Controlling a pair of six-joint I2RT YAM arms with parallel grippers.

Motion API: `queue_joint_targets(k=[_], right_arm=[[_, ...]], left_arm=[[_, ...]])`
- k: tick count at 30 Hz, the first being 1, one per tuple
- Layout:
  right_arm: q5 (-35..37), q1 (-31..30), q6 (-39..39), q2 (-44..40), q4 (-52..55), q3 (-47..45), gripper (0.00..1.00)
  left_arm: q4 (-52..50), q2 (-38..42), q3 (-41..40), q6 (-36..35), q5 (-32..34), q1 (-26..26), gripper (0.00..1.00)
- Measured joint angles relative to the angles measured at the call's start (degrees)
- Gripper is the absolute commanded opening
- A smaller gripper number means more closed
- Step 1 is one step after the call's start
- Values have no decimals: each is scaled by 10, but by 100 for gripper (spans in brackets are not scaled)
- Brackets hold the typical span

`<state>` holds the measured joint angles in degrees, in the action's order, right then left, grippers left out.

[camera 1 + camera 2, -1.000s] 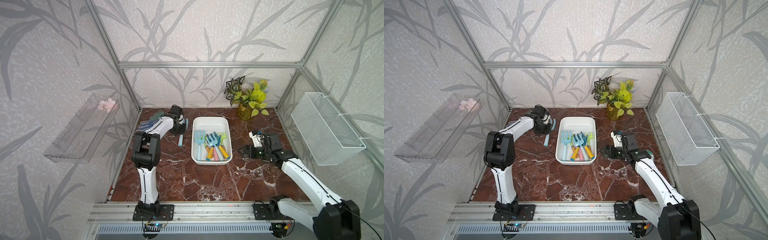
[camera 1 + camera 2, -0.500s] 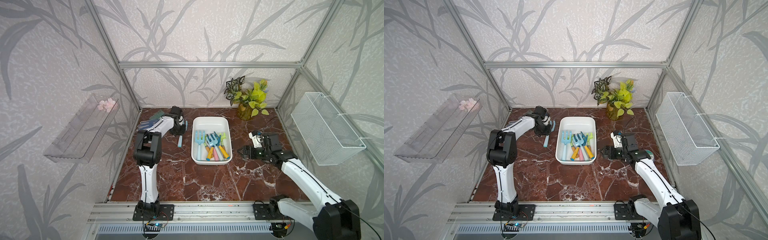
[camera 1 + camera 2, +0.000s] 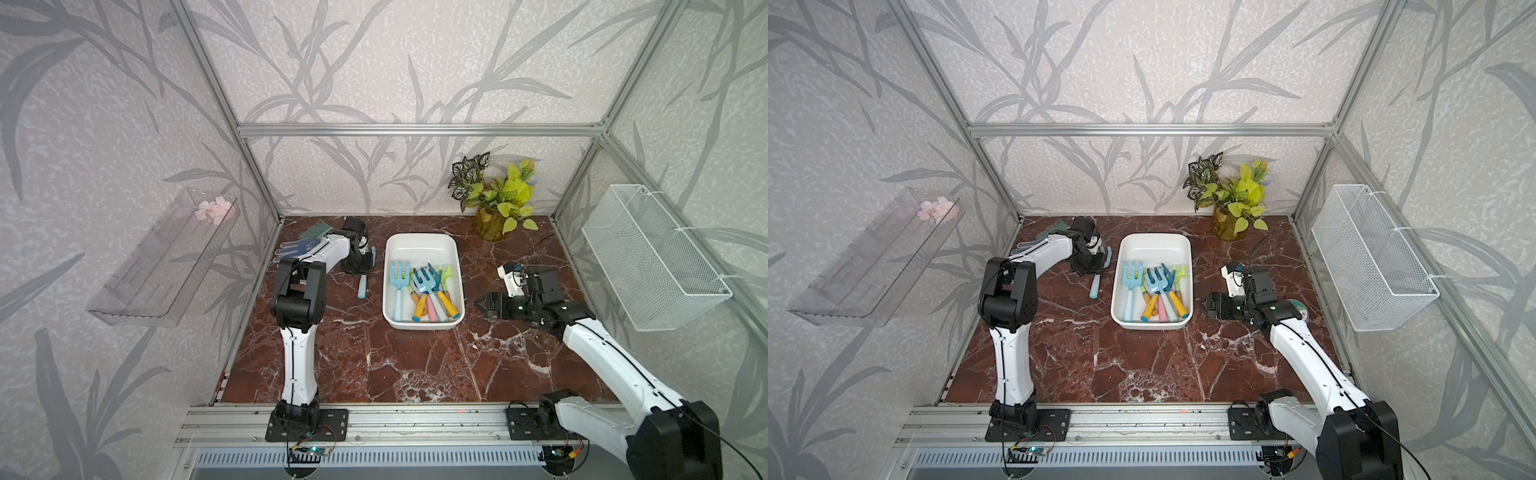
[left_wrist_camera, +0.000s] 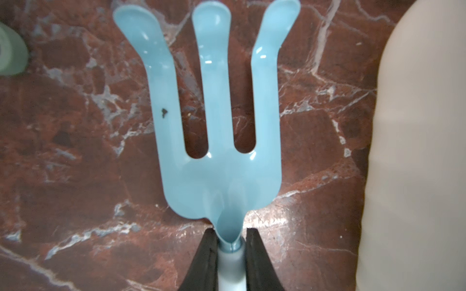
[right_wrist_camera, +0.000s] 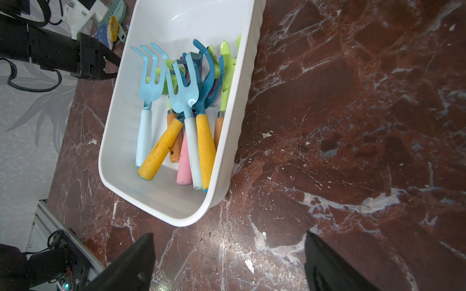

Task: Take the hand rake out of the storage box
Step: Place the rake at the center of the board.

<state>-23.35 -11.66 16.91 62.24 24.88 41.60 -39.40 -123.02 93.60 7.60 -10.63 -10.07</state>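
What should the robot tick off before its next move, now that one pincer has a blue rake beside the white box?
1. Grip: the left pincer is shut on the neck of the blue rake: ok.
2. Rake out of the box: it is beside the box, on or just above the table: ok.
3. Rake resting on the table, so it is safe to let go: cannot tell.
4. Right pincer open and not touching the box: ok.
5. Something left to pick next: a pile of rakes lies in the box: ok.
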Motion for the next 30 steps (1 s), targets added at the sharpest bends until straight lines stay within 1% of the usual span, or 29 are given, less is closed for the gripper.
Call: queue_joint_targets(k=[1, 5, 7, 10, 14, 17, 22, 24, 25, 27, 30], right_arm=[[-1, 0, 0, 1, 0, 0, 95], [-3, 0, 0, 6, 1, 0, 95], [-4, 0, 0, 8, 2, 1, 93], [-10, 0, 2, 14, 5, 11, 85], [-18, -3, 2, 25, 12, 39, 78], [-18, -17, 1, 32, 16, 63, 77], [-7, -89, 0, 81, 24, 118, 75], [6, -123, 5, 108, 26, 141, 73], [14, -139, 7, 122, 26, 154, 69], [32, -168, 13, 153, 28, 182, 65], [63, -204, 30, 206, 35, 232, 64]], left_arm=[[0, 0, 0, -1, 0, 0, 39], [15, 4, -8, 1, 3, -4, 63], [27, 18, -29, 3, 8, -6, 77], [43, 51, -71, 9, 19, -10, 88], [75, 139, -146, 16, 35, -19, 94], [115, 241, -222, 28, 44, -31, 95], [189, 405, -354, 62, 63, -70, 94], [215, 452, -403, 78, 70, -86, 94], [226, 475, -430, 88, 72, -95, 94], [247, 513, -478, 107, 76, -105, 94], [276, 567, -546, 132, 83, -116, 94]])
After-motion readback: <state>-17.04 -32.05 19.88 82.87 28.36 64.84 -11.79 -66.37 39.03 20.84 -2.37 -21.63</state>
